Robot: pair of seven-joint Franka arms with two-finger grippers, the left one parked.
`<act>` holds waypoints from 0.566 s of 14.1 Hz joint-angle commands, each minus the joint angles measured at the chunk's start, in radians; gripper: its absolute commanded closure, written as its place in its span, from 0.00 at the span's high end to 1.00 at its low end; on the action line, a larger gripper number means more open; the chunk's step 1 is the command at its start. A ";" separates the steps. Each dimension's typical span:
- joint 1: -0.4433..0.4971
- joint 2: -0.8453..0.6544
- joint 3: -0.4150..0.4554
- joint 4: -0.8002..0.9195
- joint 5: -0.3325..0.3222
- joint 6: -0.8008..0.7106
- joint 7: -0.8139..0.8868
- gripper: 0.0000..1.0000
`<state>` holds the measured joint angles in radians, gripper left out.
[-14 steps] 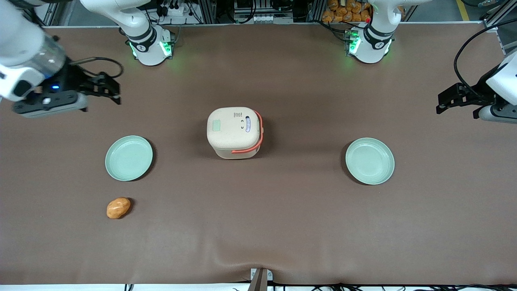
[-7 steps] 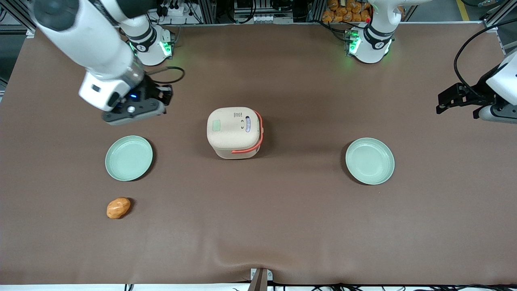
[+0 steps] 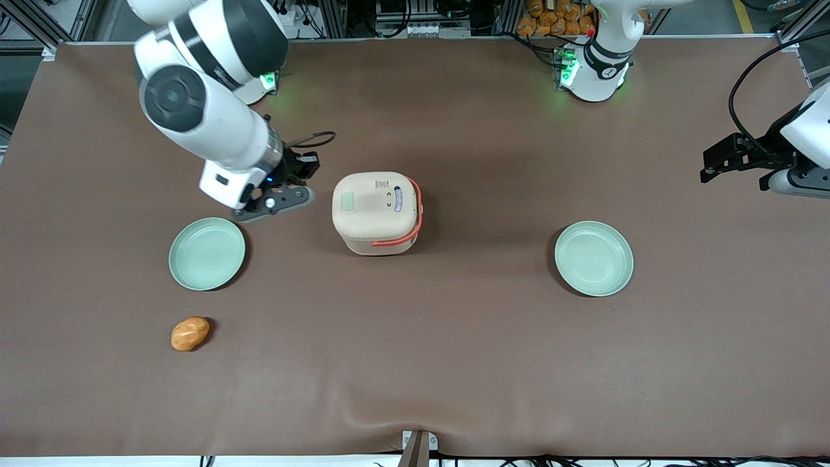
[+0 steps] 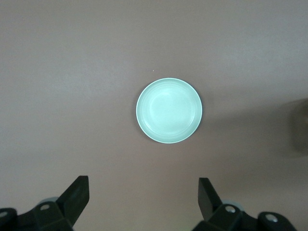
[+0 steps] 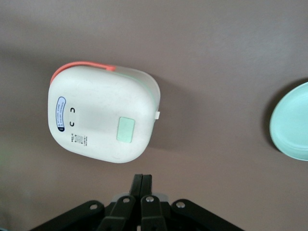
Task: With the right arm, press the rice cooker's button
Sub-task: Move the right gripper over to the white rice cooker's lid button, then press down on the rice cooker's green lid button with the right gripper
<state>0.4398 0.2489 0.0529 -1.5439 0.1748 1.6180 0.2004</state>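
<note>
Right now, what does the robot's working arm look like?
The right arm is white with dark grey bands and a round grey joint cap. A thin black cable loops beside its wrist. Its black gripper has two slim fingers pressed together, beside the rice cooker.

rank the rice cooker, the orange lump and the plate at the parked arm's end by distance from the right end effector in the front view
From the right end effector, fingers shut:
1. rice cooker, beside it at mid-table.
2. orange lump, much nearer the front camera, at the working arm's end.
3. plate, toward the parked arm's end.
</note>
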 commanded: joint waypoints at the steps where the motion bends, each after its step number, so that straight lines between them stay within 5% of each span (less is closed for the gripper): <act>1: 0.033 0.042 -0.005 -0.007 0.012 0.003 0.013 0.00; 8: 0.065 0.130 -0.007 -0.033 0.041 0.066 0.013 0.00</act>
<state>0.4911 0.3706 0.0532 -1.5594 0.1975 1.6614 0.2017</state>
